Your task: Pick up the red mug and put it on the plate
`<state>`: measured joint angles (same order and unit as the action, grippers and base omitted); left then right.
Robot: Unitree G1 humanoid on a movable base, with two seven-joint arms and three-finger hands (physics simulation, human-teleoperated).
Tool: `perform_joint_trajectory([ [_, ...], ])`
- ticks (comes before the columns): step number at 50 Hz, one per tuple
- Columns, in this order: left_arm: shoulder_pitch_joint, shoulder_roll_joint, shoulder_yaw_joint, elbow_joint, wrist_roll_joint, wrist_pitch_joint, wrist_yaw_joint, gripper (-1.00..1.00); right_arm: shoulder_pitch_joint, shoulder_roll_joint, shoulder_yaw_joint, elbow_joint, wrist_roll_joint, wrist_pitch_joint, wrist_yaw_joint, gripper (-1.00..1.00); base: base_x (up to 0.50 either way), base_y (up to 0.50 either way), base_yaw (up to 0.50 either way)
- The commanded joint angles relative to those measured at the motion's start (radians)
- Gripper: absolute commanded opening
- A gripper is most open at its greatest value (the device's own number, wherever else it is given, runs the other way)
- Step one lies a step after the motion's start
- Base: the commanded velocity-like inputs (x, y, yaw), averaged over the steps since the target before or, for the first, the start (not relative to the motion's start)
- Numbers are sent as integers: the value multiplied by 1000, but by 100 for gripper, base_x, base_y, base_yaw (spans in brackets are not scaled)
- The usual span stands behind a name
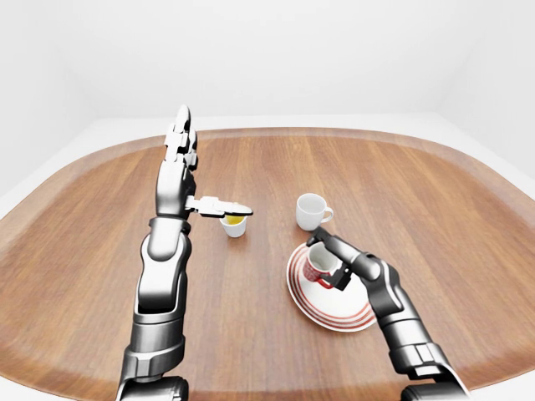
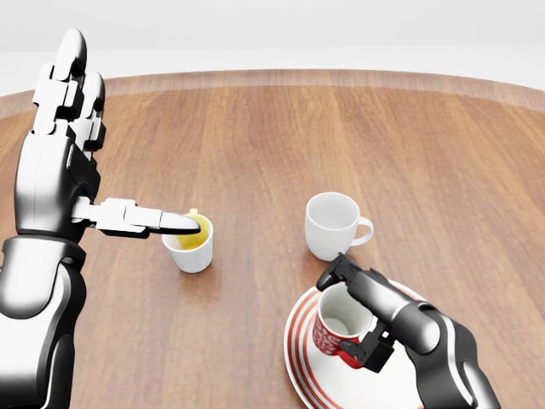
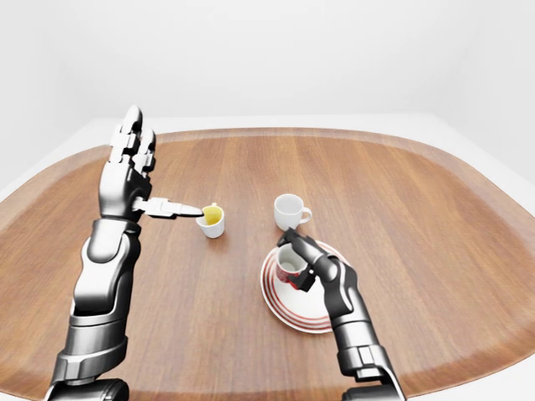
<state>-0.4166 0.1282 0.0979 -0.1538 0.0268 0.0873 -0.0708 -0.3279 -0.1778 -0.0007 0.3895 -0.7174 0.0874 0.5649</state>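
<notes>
The right hand (image 2: 362,317) has its fingers wrapped round the red mug (image 2: 334,331), one finger curling over the rim at the top and another clamped against the mug's lower side. The mug sits over the left part of the plate (image 2: 324,388), a white plate ringed with red stripes, at the bottom of the head view. It stands roughly upright with its white inside showing; whether its base touches the plate or hangs just above it, I cannot tell. The right arm comes in from the bottom right corner and covers much of the plate's right side.

Just above the plate, near it but apart, stands a white mug (image 2: 332,223) with its handle turned to the right. To the left of that, well clear of the plate, is a small white cup (image 2: 191,244) holding something yellow.

The left hand (image 2: 68,128) is raised at the left of the head view, fingers held together and pointing upward, gripping nothing. Its thumb (image 2: 140,218) sticks out sideways to the right, its tip over the small cup's rim; contact cannot be made out.

Everything rests on a broad wooden bench (image 1: 435,192) with rounded corners, pale walls beyond it.
</notes>
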Motion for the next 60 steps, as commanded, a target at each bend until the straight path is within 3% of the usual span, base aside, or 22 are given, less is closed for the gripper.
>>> perform_joint_trajectory([
  [1, 3, -3, -2, 9, 2, 0, 0, 100, 20, -12, -15, -19, -39, 0, 7, -100, 0, 0, 0],
  [60, 2, -18, -18, 5, 16, 0, 3, 100, 103, -55, -74, -118, -34, 0, 40, -100, 0, 0, 0],
])
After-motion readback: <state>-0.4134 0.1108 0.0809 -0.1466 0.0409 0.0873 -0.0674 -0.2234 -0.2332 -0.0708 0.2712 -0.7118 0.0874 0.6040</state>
